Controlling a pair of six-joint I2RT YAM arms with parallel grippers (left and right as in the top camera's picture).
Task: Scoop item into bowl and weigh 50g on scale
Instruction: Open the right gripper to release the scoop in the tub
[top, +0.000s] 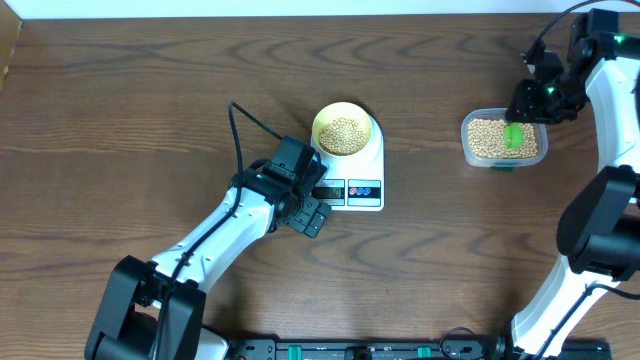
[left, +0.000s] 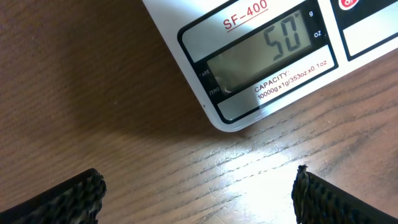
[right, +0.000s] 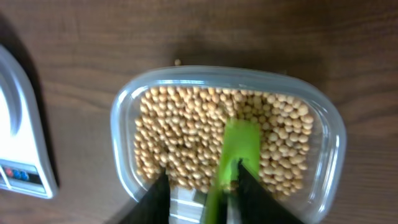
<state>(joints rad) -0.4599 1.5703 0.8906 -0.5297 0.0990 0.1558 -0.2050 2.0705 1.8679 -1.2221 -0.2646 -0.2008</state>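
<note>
Spread left hand (left: 198, 180), opening right hand (right: 205, 174)

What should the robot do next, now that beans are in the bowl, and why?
Probably no more scooping: the right gripper should set the green scoop down in the clear tub and back away. The display on the scale reads 50 g with the yellow bowl of beans on its platform, so the target looks met; another scoop would overshoot.

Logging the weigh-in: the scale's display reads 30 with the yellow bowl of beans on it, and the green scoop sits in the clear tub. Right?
Not quite: the left wrist view shows the display of the scale reading 50, not 30. The rest holds.
</note>
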